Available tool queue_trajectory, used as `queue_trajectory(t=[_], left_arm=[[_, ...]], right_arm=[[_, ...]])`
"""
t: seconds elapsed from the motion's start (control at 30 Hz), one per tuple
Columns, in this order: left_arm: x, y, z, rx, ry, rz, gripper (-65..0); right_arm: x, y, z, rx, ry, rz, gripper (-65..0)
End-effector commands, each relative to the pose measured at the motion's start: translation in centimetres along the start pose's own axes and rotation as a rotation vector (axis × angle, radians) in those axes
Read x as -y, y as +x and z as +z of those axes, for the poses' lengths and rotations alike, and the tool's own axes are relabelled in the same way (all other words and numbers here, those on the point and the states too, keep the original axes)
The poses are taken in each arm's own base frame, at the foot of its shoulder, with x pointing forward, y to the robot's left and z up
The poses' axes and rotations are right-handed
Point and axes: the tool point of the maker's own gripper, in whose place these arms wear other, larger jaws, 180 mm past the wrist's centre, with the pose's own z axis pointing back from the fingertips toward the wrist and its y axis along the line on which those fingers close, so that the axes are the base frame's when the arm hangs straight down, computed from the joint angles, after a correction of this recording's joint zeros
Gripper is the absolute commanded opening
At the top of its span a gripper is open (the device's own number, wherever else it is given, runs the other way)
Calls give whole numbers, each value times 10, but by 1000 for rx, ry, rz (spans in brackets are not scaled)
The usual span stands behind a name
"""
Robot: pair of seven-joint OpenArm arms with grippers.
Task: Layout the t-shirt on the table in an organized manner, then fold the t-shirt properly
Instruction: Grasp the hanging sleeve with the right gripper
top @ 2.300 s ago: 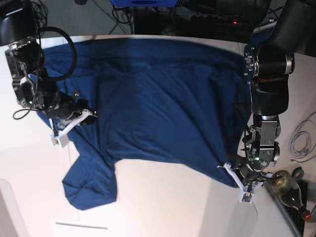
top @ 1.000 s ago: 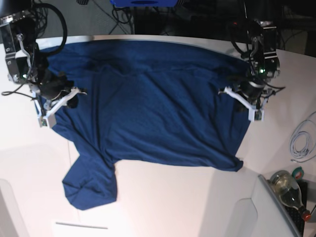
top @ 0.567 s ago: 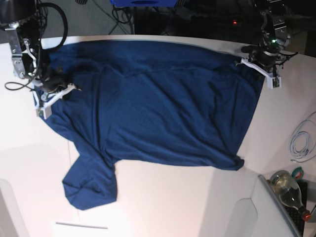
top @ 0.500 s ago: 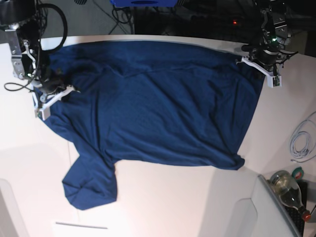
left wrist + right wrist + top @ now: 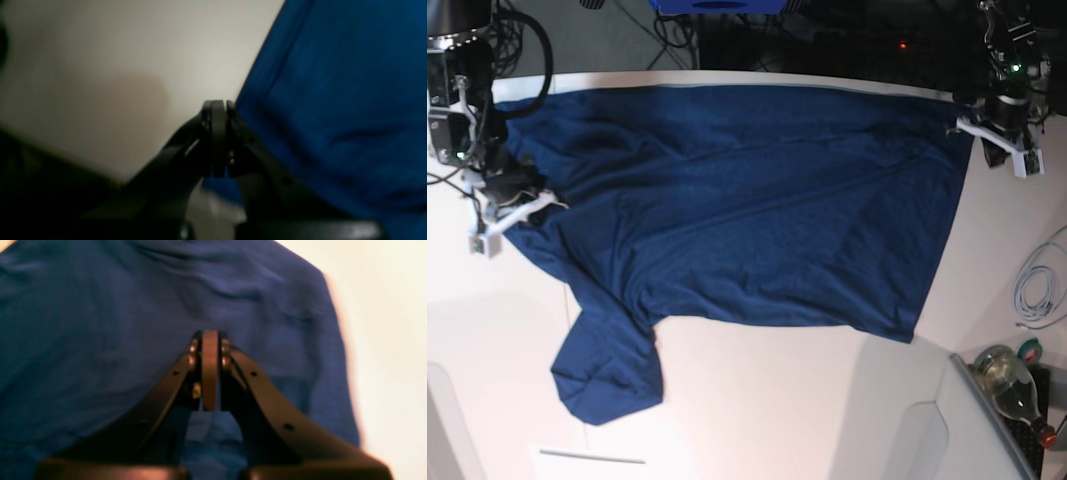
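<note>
Your left gripper has its jaws clenched at the t-shirt hem, empty and just off its far corner at the base view's right. Your right gripper is likewise shut and empty over the cloth near the sleeve edge at that view's left. Between them the t-shirt lies spread across the table, one sleeve trailing toward the near edge. A bottle and a coiled cable sit beside the table's right side.
</note>
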Motion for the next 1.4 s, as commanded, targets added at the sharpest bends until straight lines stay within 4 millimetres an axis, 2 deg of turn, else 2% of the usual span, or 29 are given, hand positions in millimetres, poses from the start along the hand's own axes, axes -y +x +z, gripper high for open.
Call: queue_trajectory(t=[0.0, 0.1, 0.2, 0.33, 0.43, 0.47, 0.53, 0.63, 0.7, 0.77, 0.93, 1.1, 1.2, 1.3, 1.33, 1.37], left_arm=[[0, 13, 3, 44, 3, 0, -650], [11, 34, -1, 99, -5, 23, -650], [19, 38, -17, 102, -11, 76, -650], [29, 25, -47, 53, -23, 157, -650], [33, 10, -62, 1, -28, 191, -650], [33, 4, -65, -19, -24, 191, -650], [30, -4, -70, -49, -9, 153, -650], [26, -8, -69, -65, 7, 105, -650], [24, 1, -67, -33, 12, 99, -650], [21, 5, -62, -7, 17, 85, -650], [20, 15, -59, 22, 21, 71, -650], [20, 17, -59, 26, 21, 70, -650], [20, 18, -60, 26, 21, 71, -650], [20, 17, -60, 26, 21, 71, -650], [20, 17, -60, 26, 21, 71, -650], [20, 17, -60, 26, 21, 71, -650]], right_arm=[[-8, 23, 2, 59, 21, 29, -636], [-23, 42, -7, 79, 50, 51, -636], [-26, 49, -28, 48, 46, 58, -636], [-41, 65, -40, 49, 66, 99, -629], [-50, 89, -41, 90, 80, 112, -608], [-51, 97, -41, 101, 80, 111, -572], [-49, 113, -46, 115, 69, 105, -455], [-34, 129, -60, 97, 26, 74, -309], [-23, 135, -70, 75, -3, 48, -288], [-14, 136, -81, 41, -31, 14, -288], [-12, 127, -96, -21, -51, -35, -288], [-38, 118, -102, -39, 38, -3, -288], [-36, 108, -105, -64, 42, -5, -288], [-42, 104, -107, -73, 54, -8, -290], [-43, 103, -107, -74, 56, -8, -300], [-44, 102, -107, -75, 56, -9, -338]])
